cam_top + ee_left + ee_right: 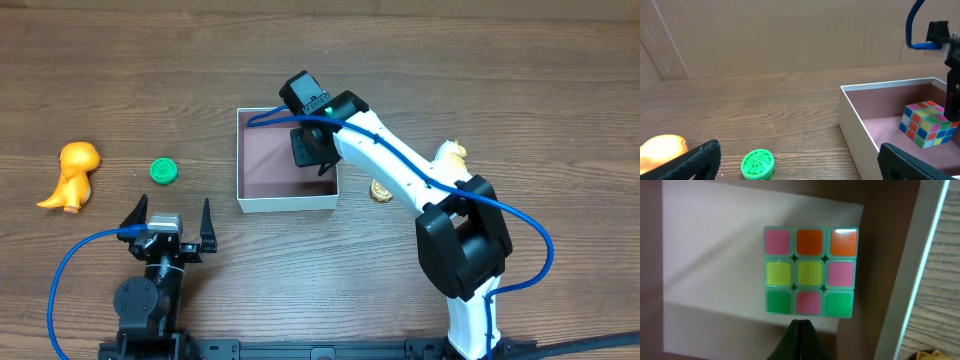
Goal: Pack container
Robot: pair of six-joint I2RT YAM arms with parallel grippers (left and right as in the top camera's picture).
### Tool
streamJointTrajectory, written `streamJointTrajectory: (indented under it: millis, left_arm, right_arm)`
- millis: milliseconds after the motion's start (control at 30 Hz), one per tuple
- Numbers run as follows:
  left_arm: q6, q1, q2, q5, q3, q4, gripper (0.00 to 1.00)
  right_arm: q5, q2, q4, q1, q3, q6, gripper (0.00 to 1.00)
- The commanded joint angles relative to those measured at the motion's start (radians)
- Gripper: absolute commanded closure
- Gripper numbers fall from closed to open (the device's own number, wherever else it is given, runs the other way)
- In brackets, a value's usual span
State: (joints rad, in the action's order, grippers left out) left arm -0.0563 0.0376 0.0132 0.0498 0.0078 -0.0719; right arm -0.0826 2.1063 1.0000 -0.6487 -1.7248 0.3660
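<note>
The container (288,203) is a square white-walled box with a pinkish-brown floor at the table's middle. It also shows in the left wrist view (855,122) and the right wrist view (920,265). A colourful puzzle cube (927,123) lies on its floor near the right wall; in the right wrist view (810,272) it lies flat just beyond my fingertips. My right gripper (312,150) hangs over the container, shut and empty (801,330), and hides the cube from overhead. My left gripper (168,222) is open and empty near the front edge (800,165).
A green ribbed disc (164,171) lies left of the container, just ahead of my left gripper (758,164). An orange dinosaur toy (72,175) stands at far left (660,150). A yellow toy (453,153) and a small gold piece (380,190) lie right of the container.
</note>
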Motion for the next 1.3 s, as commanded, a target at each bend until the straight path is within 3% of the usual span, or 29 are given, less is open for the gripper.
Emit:
streamJointTrajectory:
  millis: [0,1267]
  left_arm:
    - [-0.015,0.008,-0.002,0.017,-0.003,0.000,0.00]
    - [-0.015,0.008,-0.002,0.017,-0.003,0.000,0.00]
  right_arm:
    - [-0.005,0.039,0.003,-0.002,0.005,0.005,0.96]
    - [-0.090,0.045,-0.068,0.001,0.005,0.030,0.96]
